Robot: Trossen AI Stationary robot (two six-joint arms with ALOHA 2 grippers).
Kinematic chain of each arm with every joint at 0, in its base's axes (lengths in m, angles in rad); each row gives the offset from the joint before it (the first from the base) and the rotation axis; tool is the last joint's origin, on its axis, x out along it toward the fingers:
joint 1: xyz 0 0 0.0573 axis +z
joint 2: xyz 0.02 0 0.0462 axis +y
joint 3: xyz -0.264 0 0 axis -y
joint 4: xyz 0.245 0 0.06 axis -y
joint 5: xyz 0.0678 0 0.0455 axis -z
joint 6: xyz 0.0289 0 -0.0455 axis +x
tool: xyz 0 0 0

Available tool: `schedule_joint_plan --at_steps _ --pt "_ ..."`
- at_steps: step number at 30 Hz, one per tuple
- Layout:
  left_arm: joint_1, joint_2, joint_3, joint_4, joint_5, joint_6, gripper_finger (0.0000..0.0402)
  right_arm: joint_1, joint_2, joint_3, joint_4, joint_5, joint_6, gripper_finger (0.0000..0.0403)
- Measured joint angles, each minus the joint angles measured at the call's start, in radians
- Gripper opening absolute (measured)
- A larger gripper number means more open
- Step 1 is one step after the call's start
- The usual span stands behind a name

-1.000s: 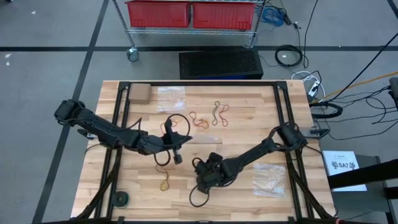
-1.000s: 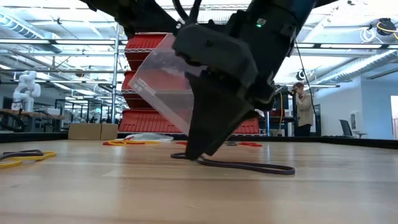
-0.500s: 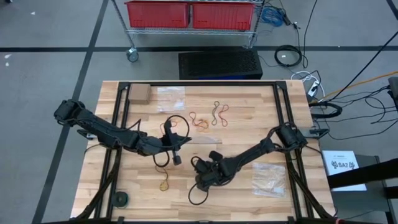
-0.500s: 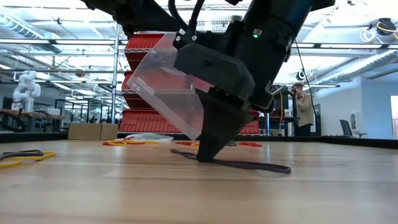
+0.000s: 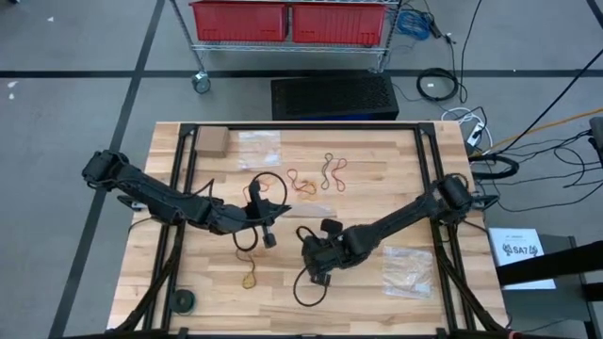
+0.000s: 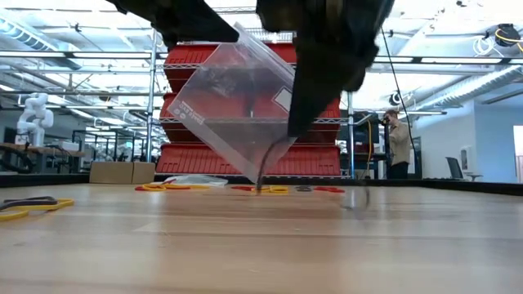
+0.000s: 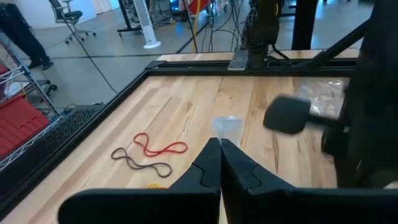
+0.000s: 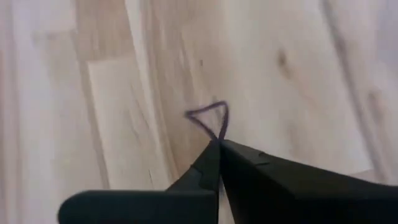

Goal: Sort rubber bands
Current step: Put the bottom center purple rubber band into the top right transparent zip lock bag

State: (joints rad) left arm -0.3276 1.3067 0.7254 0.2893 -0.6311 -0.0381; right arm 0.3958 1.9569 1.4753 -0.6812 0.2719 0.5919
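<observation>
Since the earlier frames we see the right gripper (image 5: 318, 275) lifted off the light wooden surface (image 5: 396, 188) — the thin dark-brown rubber band (image 8: 210, 118) that lay flat beneath it now hangs pinched between its pressed-together fingertips (image 8: 214, 155), a small loop above the boards. In the low view the band (image 6: 270, 159) dangles from the raised gripper (image 6: 294, 131). The left gripper (image 7: 220, 163) — fingers pressed together on a clear plastic bag (image 6: 233, 106) — holds it tilted just beside. Red-orange and dark bands (image 5: 316, 177) lie farther back; a tan-yellow one (image 5: 250, 278) lies near the front edge.
</observation>
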Motion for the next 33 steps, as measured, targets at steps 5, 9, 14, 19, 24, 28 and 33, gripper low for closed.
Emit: schedule_joint_plan --at_steps 5,9,14,19,24,28,33 --pt "0.016 0.000 0.000 0.001 -0.001 0.000 0.0000 0.006 -0.118 0.001 0.004 0.058 -0.063 0.0000" --pt "0.021 0.000 0.000 0.003 -0.002 0.002 0.0000 0.005 -0.198 0.001 -0.003 0.164 -0.127 0.0000" --pt "0.021 0.000 0.000 0.034 -0.002 0.020 0.0000 0.004 -0.292 0.001 0.003 0.302 -0.226 0.0000" --pt "0.023 0.000 0.000 0.090 0.062 0.027 0.0000 -0.005 -0.334 0.001 0.041 0.410 -0.341 0.0000" --pt "0.022 0.000 0.000 0.117 0.080 0.053 0.0000 -0.012 -0.332 0.003 0.092 0.413 -0.440 0.0000" --pt "0.023 0.000 0.000 0.122 0.080 0.054 0.0000 -0.016 -0.334 0.003 0.120 0.432 -0.493 0.0000" --pt "0.023 0.000 0.000 0.123 0.081 0.054 0.0000 -0.031 -0.334 0.003 0.138 0.433 -0.525 0.0000"
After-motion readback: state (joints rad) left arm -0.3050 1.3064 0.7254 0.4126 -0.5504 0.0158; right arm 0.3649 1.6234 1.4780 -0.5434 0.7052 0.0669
